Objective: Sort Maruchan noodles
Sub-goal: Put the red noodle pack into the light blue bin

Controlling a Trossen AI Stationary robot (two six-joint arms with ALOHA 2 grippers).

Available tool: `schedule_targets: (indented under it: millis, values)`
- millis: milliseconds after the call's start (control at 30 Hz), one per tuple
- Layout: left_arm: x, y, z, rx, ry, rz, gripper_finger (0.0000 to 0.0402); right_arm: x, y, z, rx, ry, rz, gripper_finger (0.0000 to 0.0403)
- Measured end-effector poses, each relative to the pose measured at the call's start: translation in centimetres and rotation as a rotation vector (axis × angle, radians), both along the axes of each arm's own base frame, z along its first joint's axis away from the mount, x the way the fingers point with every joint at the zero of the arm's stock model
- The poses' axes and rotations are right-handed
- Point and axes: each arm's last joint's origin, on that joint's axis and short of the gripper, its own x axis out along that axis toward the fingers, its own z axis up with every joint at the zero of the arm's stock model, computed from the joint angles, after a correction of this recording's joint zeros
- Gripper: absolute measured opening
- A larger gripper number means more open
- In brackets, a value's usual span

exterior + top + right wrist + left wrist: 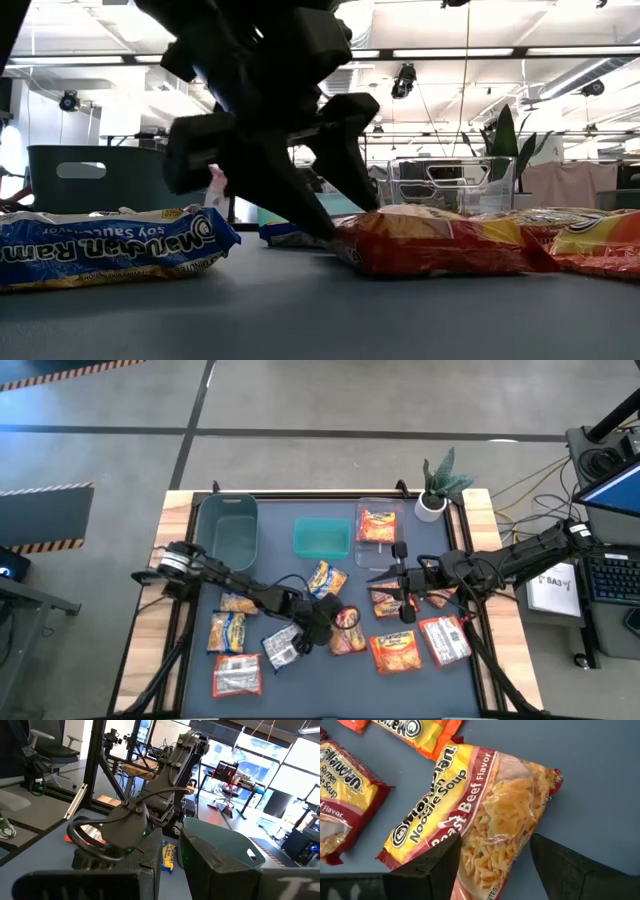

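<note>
Several Maruchan noodle packets lie flat on the dark mat. My left gripper (335, 622) (492, 865) is open and slants down over a yellow-and-red roast beef packet (490, 815) (350, 635) in the middle of the mat. One finger stands at each long side of the packet's near end. In the low view the same gripper (345, 215) comes down onto the left end of that packet (430, 240). My right gripper (378, 577) (170, 870) hangs level above the mat's right half, with a narrow gap between its fingers and nothing in it. My left gripper's fingers (435, 865) straddle the roast beef packet's near end (485, 860), slanting down from the table's left. One fingertip overlaps the packet's edge, but I cannot tell whether it touches. The packet lies flat on the mat.
At the back stand a dark grey bin (228, 530), a small teal bin (322, 537) and a clear bin (380, 525) holding an orange packet. A potted plant (438, 485) is at the back right. Other packets lie close by: a blue one (100, 245) and orange ones (395, 650).
</note>
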Motion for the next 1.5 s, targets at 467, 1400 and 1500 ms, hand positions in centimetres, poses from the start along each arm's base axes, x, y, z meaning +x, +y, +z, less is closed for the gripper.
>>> schedule_targets:
  millis: [467, 1400, 1500]
  values:
    - [0.4, 0.0, -0.3, -0.016, -0.022, -0.004, 0.0091, 0.0, -0.1, -0.1, -0.003, 0.01, -0.04, 0.0057]
    - [-1.6, 1.0, 4.4, 0.014, -0.016, 0.109, 0.0, 0.0, -0.1, -0.1, 0.0, 0.009, -0.041, 0.0057]
    - [-1.9, 1.1, 4.3, 0.011, 0.012, 0.134, 0.0, 0.0, -0.1, -0.1, 0.001, 0.009, -0.04, 0.0057]
